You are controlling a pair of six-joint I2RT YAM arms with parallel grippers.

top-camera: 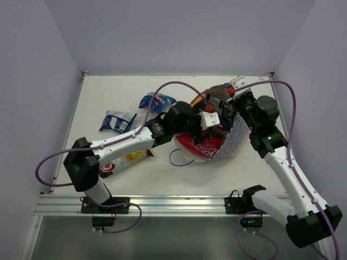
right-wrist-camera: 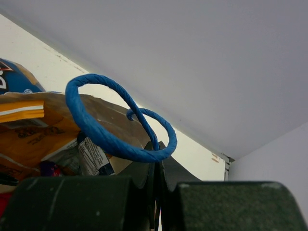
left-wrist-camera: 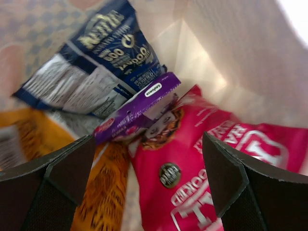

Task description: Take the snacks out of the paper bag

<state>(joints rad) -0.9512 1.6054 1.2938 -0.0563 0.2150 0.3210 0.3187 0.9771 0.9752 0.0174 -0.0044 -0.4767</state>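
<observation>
White tabletop [top-camera: 108, 86] holds the blue-and-white checkered paper bag [top-camera: 234, 136] on its side at 3 o'clock, glossy pink-red snack packet [left-wrist-camera: 192, 192] inside. Left gripper [left-wrist-camera: 149, 173], released, straddles that packet for pickup; right gripper [right-wrist-camera: 156, 161] is clenched on the bag handle, likely bracing it.

The paper bag [top-camera: 232, 142] lies right of centre on the worktop [top-camera: 108, 92], mouth towards the left, with the left gripper [left-wrist-camera: 149, 159] inside it above a heap of snacks [left-wrist-camera: 183, 187]. One loose packet [top-camera: 156, 102] and a second packet [top-camera: 118, 121] sit to the bag's upper left. A third packet [top-camera: 130, 157] lies at lower left beneath the left arm.
</observation>
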